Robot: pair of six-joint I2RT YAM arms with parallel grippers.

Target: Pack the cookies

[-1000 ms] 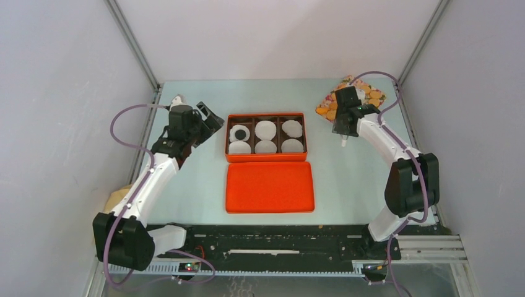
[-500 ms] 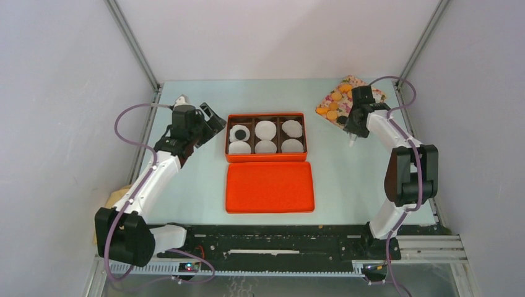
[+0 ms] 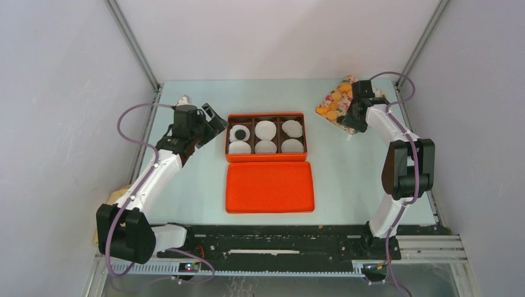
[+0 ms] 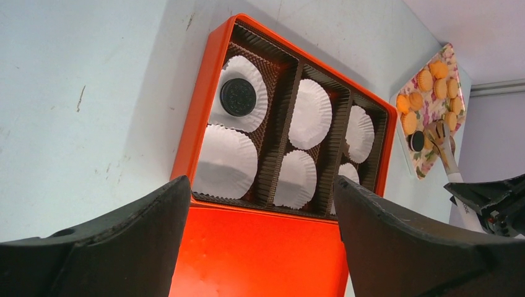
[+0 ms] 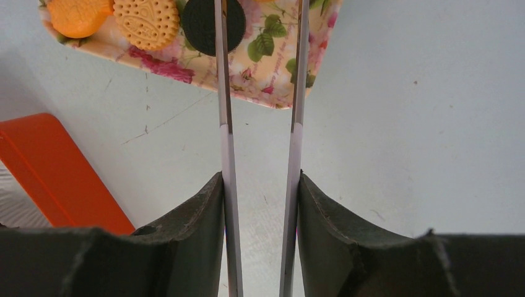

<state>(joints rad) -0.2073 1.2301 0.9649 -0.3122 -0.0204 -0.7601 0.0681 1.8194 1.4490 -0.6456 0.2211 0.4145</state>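
Swung slightly toward 3 o'clock over the last second, the right gripper (image 5: 260,185) clamps long tongs (image 5: 225,93). Their blades stand apart, nothing between them, above the floral tray (image 5: 272,74) at the table's 1 o'clock. A dark cookie (image 5: 201,21) lies under the left blade, off-centre toward 9 o'clock. Best to shift that way until both blades straddle it, then lower and squeeze softly. The left gripper (image 4: 258,185) hangs wide open beside the orange box (image 4: 201,105), where one packed cookie (image 4: 238,97) sits.
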